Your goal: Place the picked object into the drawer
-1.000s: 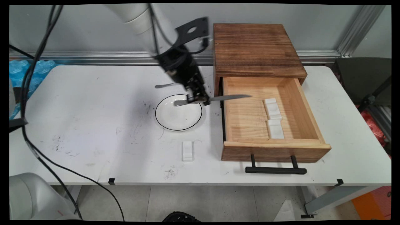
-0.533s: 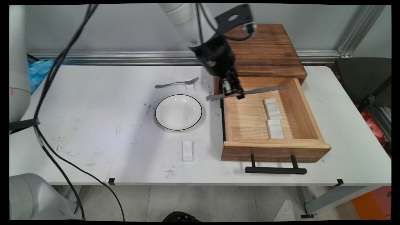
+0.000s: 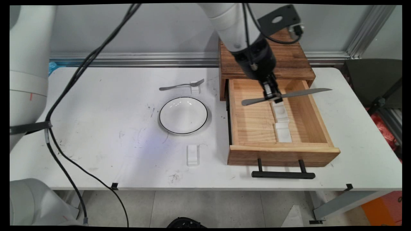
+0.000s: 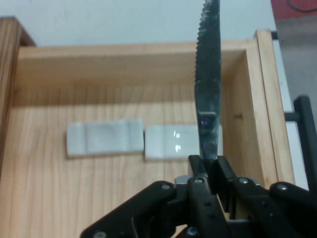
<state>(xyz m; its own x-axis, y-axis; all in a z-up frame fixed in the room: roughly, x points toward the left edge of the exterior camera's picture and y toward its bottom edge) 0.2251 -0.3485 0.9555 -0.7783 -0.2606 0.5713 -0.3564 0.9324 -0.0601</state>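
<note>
White worktop (image 3: 96, 128), grey wall behind; pincer (image 3: 273, 96) at upper right of frame pinching knife (image 3: 298, 93) level over open wooden drawer (image 3: 282, 150); two white rests (image 3: 282, 123) lie inside; plate (image 3: 183, 115), fork (image 3: 181, 85) at centre.

Even, bright overhead light in main view; white surface (image 3: 96, 106) looks a bit washed out w/ soft, faint shadows. Black-rimmed white round plate (image 3: 183, 115) throws a weak shadow on its right side. Light wooden open drawer (image 3: 257, 125) evenly lit inside. Main view sharp. Hand view softer: serrated metal knife (image 4: 208, 99) slightly blurred, small glare spots on white rectangular block (image 4: 173, 143), black end effector (image 4: 210, 171) linkage dark, low detail
</note>
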